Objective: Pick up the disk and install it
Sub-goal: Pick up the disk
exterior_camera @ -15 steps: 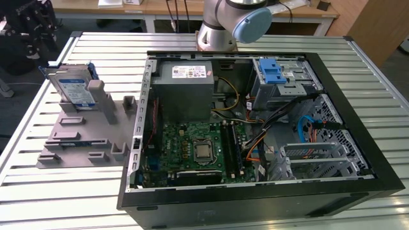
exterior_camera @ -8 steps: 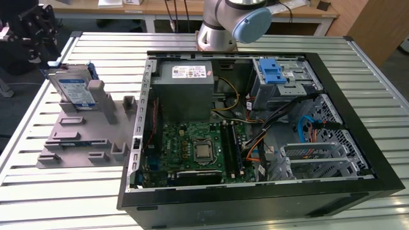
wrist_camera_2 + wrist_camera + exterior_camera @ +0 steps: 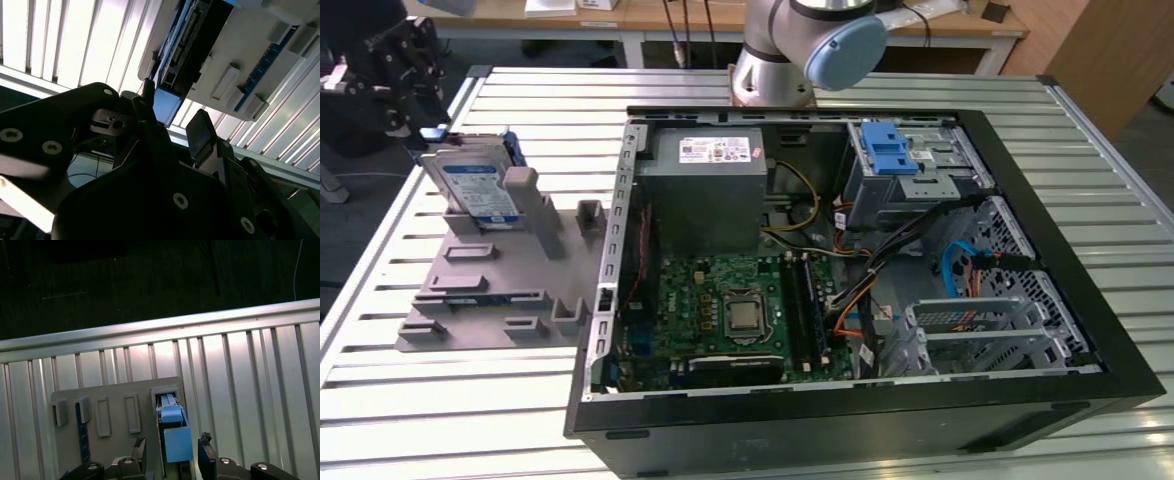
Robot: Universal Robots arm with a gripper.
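- Closest to the wrist cameras is the black gripper (image 3: 172,446). It is open, with one finger (image 3: 204,442) on each side of the disk's blue end and a slim gap between each finger and the plastic. It holds nothing.
- In the second wrist view the gripper (image 3: 175,117) points at the same blue end of the disk (image 3: 166,105), which lies between the two fingertips.
- The disk (image 3: 474,185) stands upright on its edge in a slot of a grey holder (image 3: 480,290). In the exterior view it sits at about 10 o'clock from the computer case (image 3: 854,425), well apart from it.
- In that view the gripper (image 3: 424,115) hangs just beside the disk's upper corner, at 11 o'clock from it.
- The holder lies flat on the slatted metal counter (image 3: 1067,150), at 9 o'clock from the case and just beside the case's wall.
- The case lies on its side with the cover off. Inside it are a grey power-supply box (image 3: 707,170) at 11 o'clock, a green circuit board (image 3: 720,310) at 7 o'clock and a drive cage with a blue latch (image 3: 891,155) at 1 o'clock.
- The arm's base (image 3: 781,60) stands on the counter at 12 o'clock from the case.
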